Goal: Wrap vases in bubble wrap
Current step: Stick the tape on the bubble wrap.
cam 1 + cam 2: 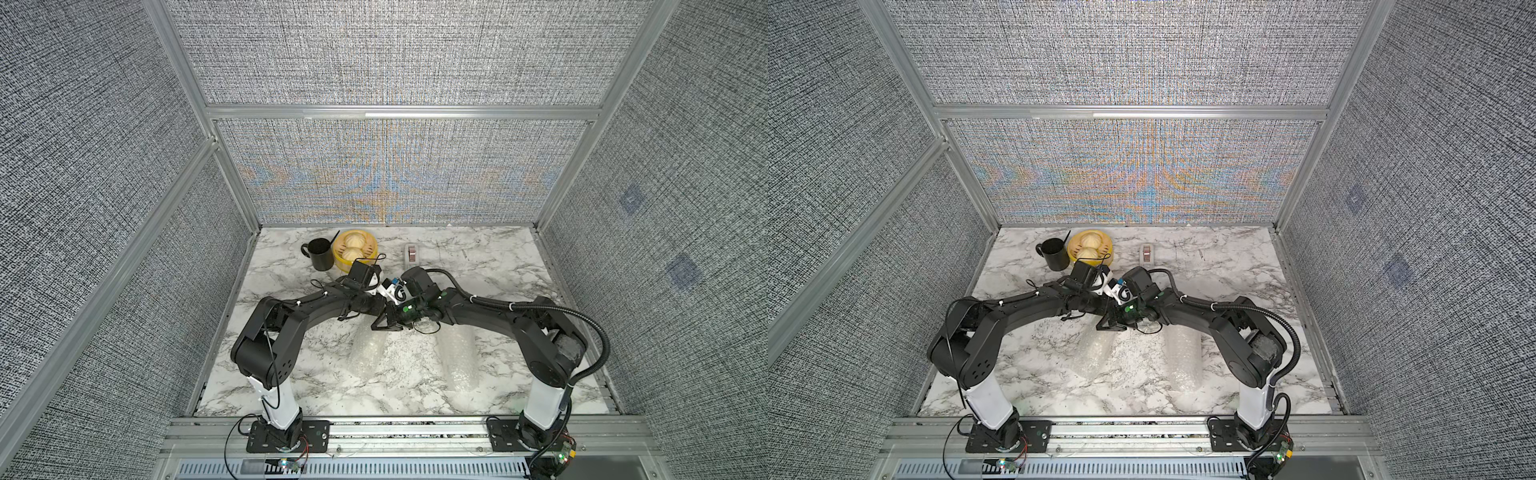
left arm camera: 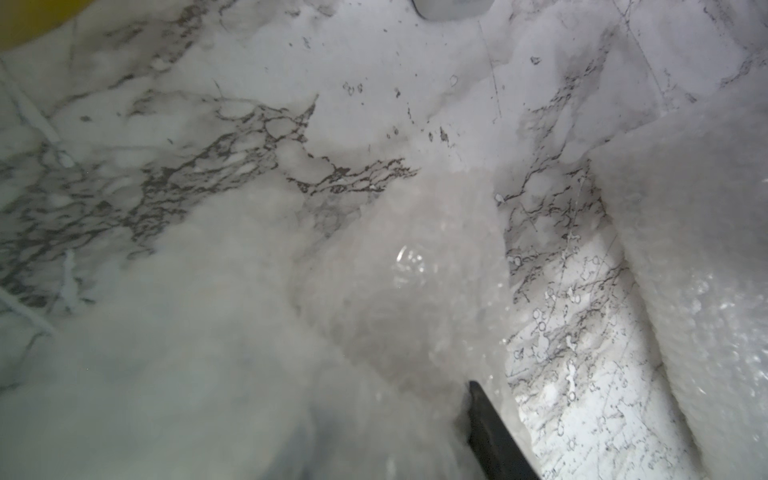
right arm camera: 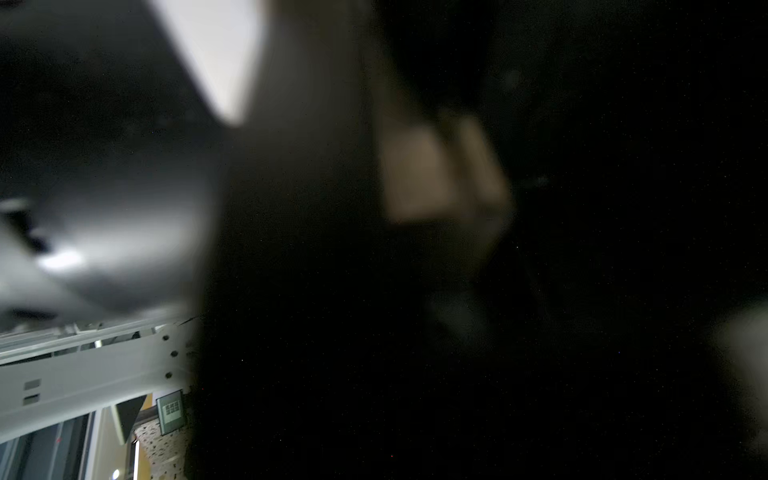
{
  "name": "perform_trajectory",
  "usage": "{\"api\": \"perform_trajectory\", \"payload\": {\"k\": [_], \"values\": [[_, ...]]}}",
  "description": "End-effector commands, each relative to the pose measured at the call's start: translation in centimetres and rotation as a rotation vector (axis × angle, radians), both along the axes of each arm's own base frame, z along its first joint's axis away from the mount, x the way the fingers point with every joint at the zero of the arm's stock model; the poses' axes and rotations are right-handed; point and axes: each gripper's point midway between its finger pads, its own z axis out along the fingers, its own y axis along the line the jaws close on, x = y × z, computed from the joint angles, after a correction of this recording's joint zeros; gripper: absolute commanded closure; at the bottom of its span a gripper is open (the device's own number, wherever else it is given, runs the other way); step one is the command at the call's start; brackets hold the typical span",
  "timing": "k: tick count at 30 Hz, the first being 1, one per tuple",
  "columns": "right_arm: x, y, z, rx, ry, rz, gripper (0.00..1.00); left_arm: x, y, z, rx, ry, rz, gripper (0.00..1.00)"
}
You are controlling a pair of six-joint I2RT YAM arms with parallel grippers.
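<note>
— marble table first, operator. what stands at your far left?
— a black mug at the back, upright. just to its right is a yellow steamer basket with two buns in it.
— and your left gripper?
— in both top views it is hidden under the two wrists, which meet mid-table. in the left wrist view one black finger lies against bubble wrap. the other finger is lost in blur, so you cannot tell whether it is clamped on the wrap or loose.
— where is the wrap?
— the left bubble wrap roll lies on the marble with its far end under the wrists. your right gripper hangs over that end, pinched closed. you cannot tell whether it nips anything, and its wrist view is mostly dark blur.
— further right?
— a grey tape dispenser at the back, then the right bubble wrap roll. it lies alongside the left one, with bare marble between them. the vases cannot be made out through either roll.
</note>
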Motion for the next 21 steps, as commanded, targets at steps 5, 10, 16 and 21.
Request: {"api": "perform_trajectory", "payload": {"k": [5,10,16,21], "values": [[-0.6,-0.2,-3.5,-0.1,0.02,-0.002,1.0,-1.0,0.1,-0.4,0.021,0.036,-0.015,0.59],[-1.3,-0.8,-5.2,-0.128,0.049,-0.003,1.0,-0.9,-0.1,-0.2,0.017,0.036,-0.014,0.59],[-2.3,-1.6,-5.3,-0.143,0.041,-0.009,1.0,-0.7,0.1,-0.3,0.03,0.032,-0.008,0.58],[-2.7,-1.8,-5.4,-0.124,0.046,-0.02,1.0,-0.8,0.2,-0.5,0.036,0.038,-0.004,0.58]]}}
